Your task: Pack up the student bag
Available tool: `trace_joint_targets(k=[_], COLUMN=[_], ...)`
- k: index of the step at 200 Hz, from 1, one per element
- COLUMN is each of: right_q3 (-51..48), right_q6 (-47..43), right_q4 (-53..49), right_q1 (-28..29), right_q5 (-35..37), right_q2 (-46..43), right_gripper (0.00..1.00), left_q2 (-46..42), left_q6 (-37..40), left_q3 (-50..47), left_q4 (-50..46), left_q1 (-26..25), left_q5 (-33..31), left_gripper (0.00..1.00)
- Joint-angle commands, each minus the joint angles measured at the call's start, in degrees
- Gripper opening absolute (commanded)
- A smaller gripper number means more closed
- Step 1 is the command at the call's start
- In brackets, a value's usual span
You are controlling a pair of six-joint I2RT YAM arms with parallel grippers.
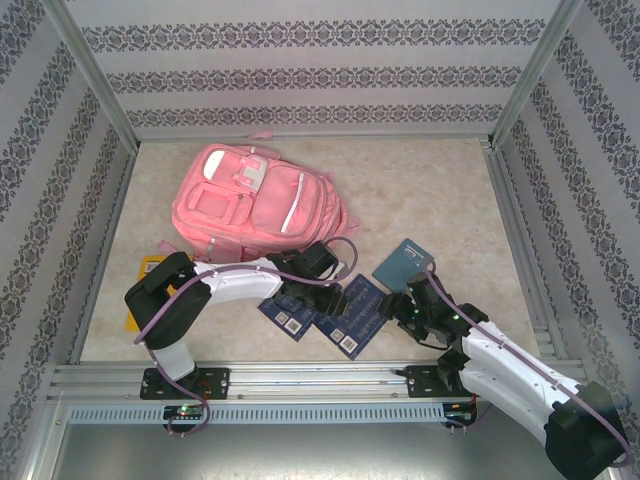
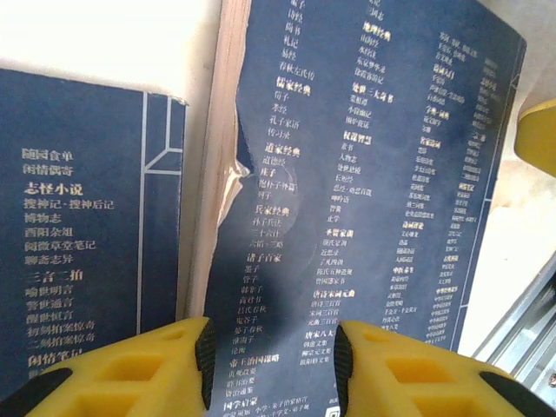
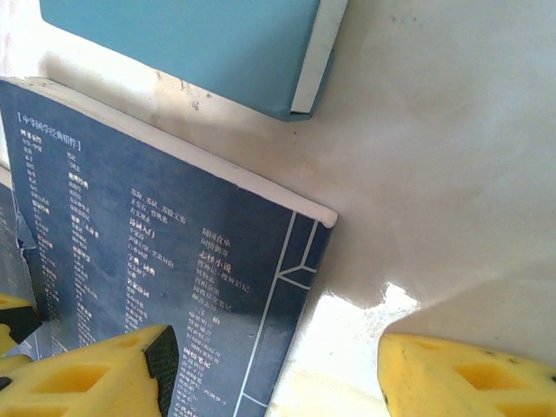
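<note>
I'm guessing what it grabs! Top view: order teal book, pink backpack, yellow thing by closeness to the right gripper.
1. teal book, just beyond the right gripper.
2. pink backpack, farther back, leftward.
3. yellow thing, far left edge.

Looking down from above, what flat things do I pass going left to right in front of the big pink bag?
yellow flat thing → first dark blue book → second dark blue book → teal book
</note>
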Motion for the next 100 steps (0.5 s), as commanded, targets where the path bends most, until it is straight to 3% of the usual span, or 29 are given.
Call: trace_joint_targets(k=[1, 100], right_q3=[-3.1, 3.3], right_q6=[0.1, -1.0], right_q4=[20.1, 22.1], right_q1=[0.8, 1.1], right_q5=[-11.5, -14.0], right_q2=[5.0, 12.6], right_gripper=[0.65, 0.65], left_q2=[0.6, -2.4], left_q6=[1.1, 0.2], left_q3=[0.9, -1.8], left_q4=[1.9, 3.6], left_q1=[0.0, 1.8], left_q5=[1.4, 2.5], left_gripper=[0.40, 0.36])
